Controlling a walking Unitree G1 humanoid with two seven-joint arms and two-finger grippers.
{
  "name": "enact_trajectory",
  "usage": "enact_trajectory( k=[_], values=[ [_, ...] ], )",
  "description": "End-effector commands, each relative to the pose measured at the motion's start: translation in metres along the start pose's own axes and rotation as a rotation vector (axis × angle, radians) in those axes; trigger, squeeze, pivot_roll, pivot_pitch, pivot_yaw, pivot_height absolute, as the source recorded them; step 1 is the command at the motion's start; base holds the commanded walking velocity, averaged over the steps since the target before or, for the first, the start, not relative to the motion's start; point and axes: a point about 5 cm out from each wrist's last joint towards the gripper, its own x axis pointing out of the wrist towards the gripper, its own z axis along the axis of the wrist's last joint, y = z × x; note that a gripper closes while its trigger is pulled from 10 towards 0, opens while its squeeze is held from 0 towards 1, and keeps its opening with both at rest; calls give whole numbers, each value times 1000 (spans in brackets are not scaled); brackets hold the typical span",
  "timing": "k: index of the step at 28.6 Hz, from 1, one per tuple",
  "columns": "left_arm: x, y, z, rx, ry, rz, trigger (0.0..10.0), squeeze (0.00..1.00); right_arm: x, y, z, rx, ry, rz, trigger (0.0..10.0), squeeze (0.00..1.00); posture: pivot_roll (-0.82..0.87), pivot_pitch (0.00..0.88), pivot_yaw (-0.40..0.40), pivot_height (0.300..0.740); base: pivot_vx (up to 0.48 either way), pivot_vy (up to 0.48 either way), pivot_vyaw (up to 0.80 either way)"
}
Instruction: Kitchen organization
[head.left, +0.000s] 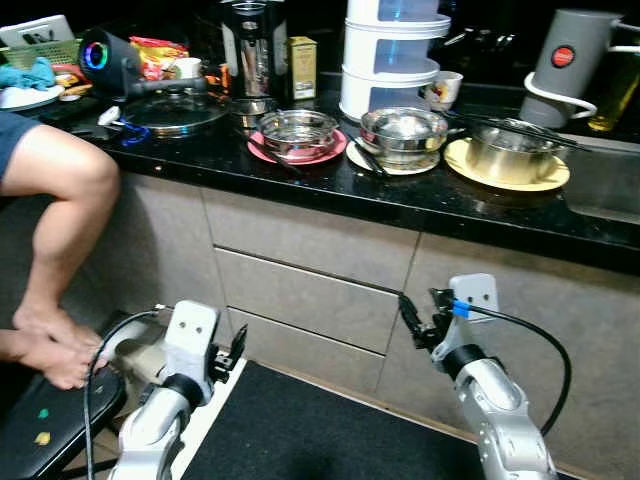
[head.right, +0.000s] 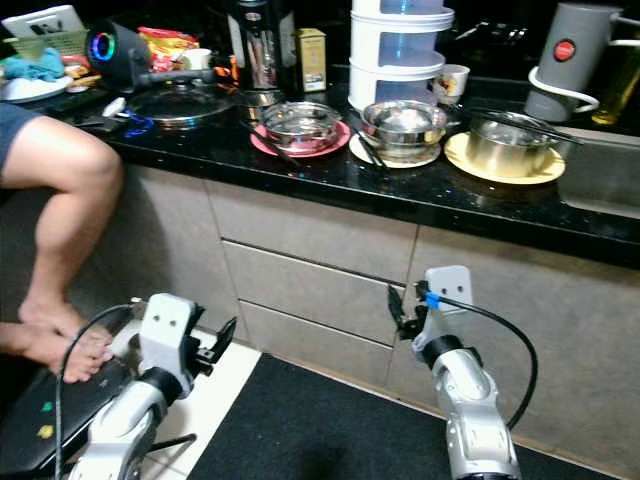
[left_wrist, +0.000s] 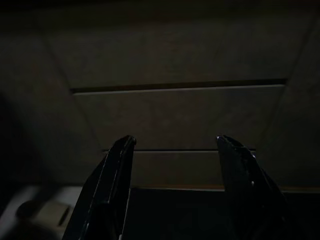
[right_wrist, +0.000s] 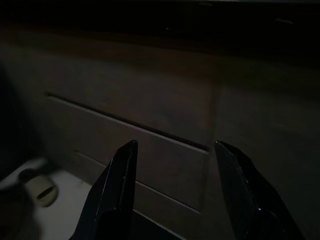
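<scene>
Steel bowls (head.left: 298, 131) and a pot (head.left: 508, 150), set on plates along the black countertop (head.left: 400, 200), are well above the right gripper (head.left: 418, 322) and the left gripper (head.left: 229, 352), both of which are held low before the grey drawer fronts (head.left: 310, 290) with fingers spread and nothing grasped. If either arm is raised from here without clearance, the counter's overhanging edge could be struck from below, or a bowl could be knocked off its plate. A person's bare leg (head.left: 60, 215) is seen near the left arm and could be bumped by an outward swing.
</scene>
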Motion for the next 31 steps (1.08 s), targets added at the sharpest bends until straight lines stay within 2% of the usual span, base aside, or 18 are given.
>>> enact_trajectory(
  k=[1, 3, 5, 6, 7, 14, 15, 23, 31],
  values=[
    [-1, -4, 3, -5, -4, -18, 10000, 0, -1, -2, 0, 27, 4, 5, 10000, 0, -35, 0, -17, 740, 0, 0, -800],
    [-2, -5, 6, 3, -22, -21, 10000, 0, -2, -1, 2, 50, -8, 15, 10000, 0, -40, 0, -14, 740, 0, 0, -800],
    [-5, -5, 15, -2, -66, -5, 10000, 0, -3, 7, 5, 112, -36, 105, 10000, 0, -35, 0, -14, 740, 0, 0, -400],
    [-5, -5, 15, -2, -66, -5, 10000, 0, -3, 7, 5, 112, -36, 105, 10000, 0, -35, 0, -14, 740, 0, 0, 0],
    [-7, -6, 18, -9, -81, 1, 10000, 0, -3, 12, 6, 132, -44, 154, 10000, 0, -29, 0, -18, 740, 0, 0, 0],
    [-13, -13, 22, -5, -83, -48, 10000, 0, 3, 30, 11, 220, -65, 269, 10000, 0, -9, 0, -40, 740, 0, 0, 0],
    [-15, -13, 23, -30, -91, -45, 10000, 0, 5, 33, 13, 242, -73, 290, 10000, 0, -9, 0, -41, 740, 0, 0, 0],
    [-16, -14, 25, -66, -93, -47, 10000, 0, 5, 31, 9, 287, -59, 307, 10000, 0, -6, 0, -48, 740, 0, 0, 0],
    [-13, -18, 23, -86, -104, -61, 10000, 0, 5, 29, 14, 359, -87, 326, 10000, 0, -21, 0, -41, 740, 0, 0, 0]
  ],
)
